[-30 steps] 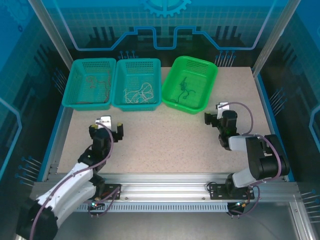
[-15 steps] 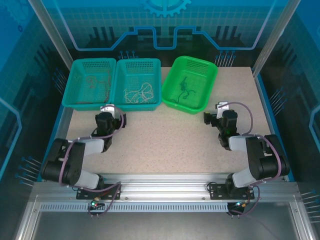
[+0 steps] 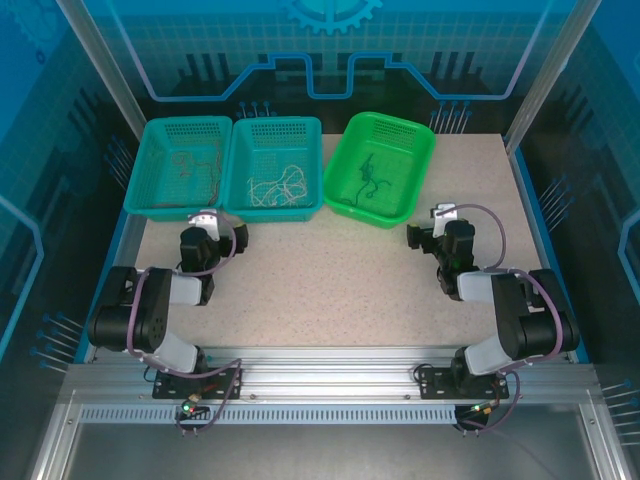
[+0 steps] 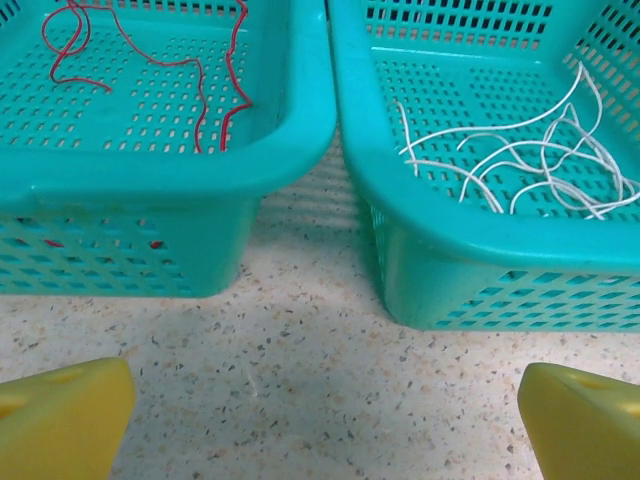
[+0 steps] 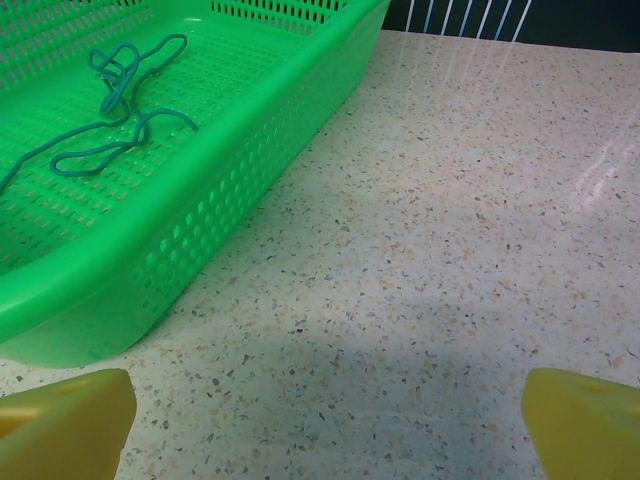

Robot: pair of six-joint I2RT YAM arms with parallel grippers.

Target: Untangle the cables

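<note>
Looking top-down: red cable [image 3: 185,165] lies in the left teal basket [image 3: 175,211], a thin, faint, loose scribble with no clear axis. White cable [image 3: 277,185] sits in the middle teal basket [image 3: 272,213], a looped clump spread mostly left-right. Dark green cable [image 3: 368,183] is in the green basket [image 3: 420,175], knotted mid-length, long axis along the basket's length, near-left to far-right. Left gripper [image 3: 212,228] is low over the table [image 3: 330,280], just in front of the two teal baskets. Right gripper [image 3: 432,232] is beside the green basket's near right corner.

Left wrist: yellow fingers [image 4: 60,420] spread wide, nothing between them. Red cable's strands run mostly away from the camera, with kinks. White cable is overlapping arcs fanning sideways near the basket's front wall.

Right wrist: fingers [image 5: 585,420] also wide apart, holding nothing. Dark green cable [image 5: 110,120] runs diagonally, left edge up toward a small loop cluster.
</note>
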